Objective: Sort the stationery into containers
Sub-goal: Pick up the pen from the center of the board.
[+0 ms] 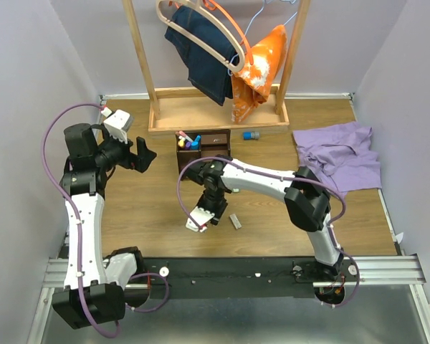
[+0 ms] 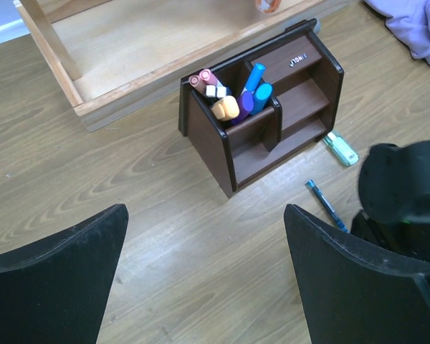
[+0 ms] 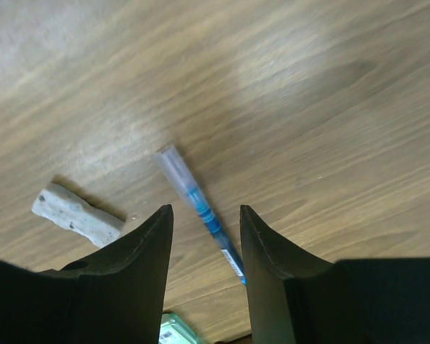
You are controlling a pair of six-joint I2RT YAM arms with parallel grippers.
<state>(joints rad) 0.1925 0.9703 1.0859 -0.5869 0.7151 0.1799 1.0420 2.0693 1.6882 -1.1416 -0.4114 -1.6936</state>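
While left gripper (image 2: 204, 211) gapes wide, right gripper (image 3: 206, 209) half-open, fingers (image 3: 152, 240) straddling blue pen (image 3: 193, 195).

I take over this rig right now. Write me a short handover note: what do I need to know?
Left gripper: open, empty, in the air facing the organizer.
Right gripper: open, low over the table, fingers either side of the blue pen, not closed on it.
Done: several markers stand in the organizer's upright slots.
To do: blue pen, eraser, green highlighter and blue-capped item, all lying on the table.
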